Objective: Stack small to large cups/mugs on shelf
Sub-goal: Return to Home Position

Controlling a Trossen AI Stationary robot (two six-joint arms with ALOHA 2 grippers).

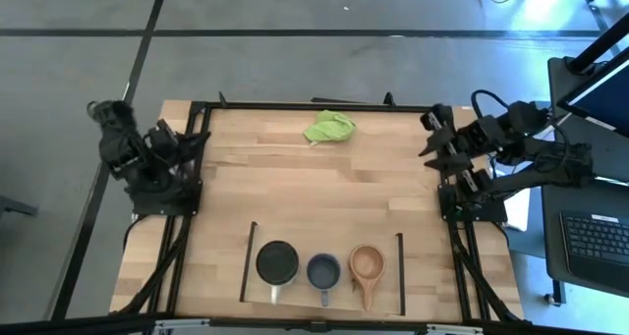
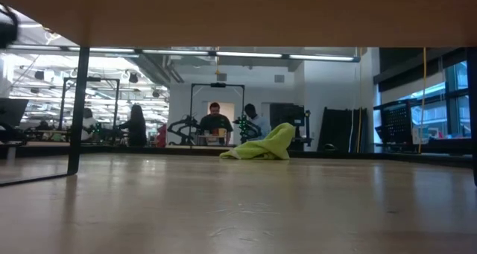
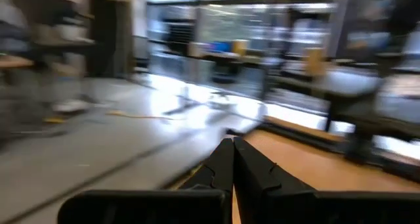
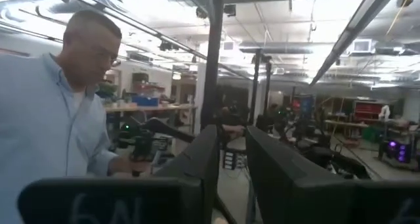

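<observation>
Showing the three handled cups standing in a row on the rectangular light-wood shelf with thin black bars (image 1: 324,235), which lies at the middle of the large wooden tabletop's (image 1: 295,178) near edge: the larger white mug with a dark inside (image 1: 277,263) is nearest the shelf's left bar, the small blue-grey mug (image 1: 323,272) is in the middle, and the medium tan wooden cup (image 1: 367,264) is nearest the right bar. All are upright, close together but none nested, with handles toward the near edge. A crumpled lime-green cloth (image 1: 329,128) lies by the far edge. The left gripper (image 3: 233,142) is drawn back over the left edge, its fingers pressed together on nothing; the right gripper (image 4: 231,129) is raised beside the right edge, its fingers apart and empty. By appearance, the two mugs are probably glazed ceramic: stiff, fairly heavy, slick and breakable. The wooden cup is likely light and less slippery. A pinch across the rim wall away from the handle would probably hold best.
</observation>
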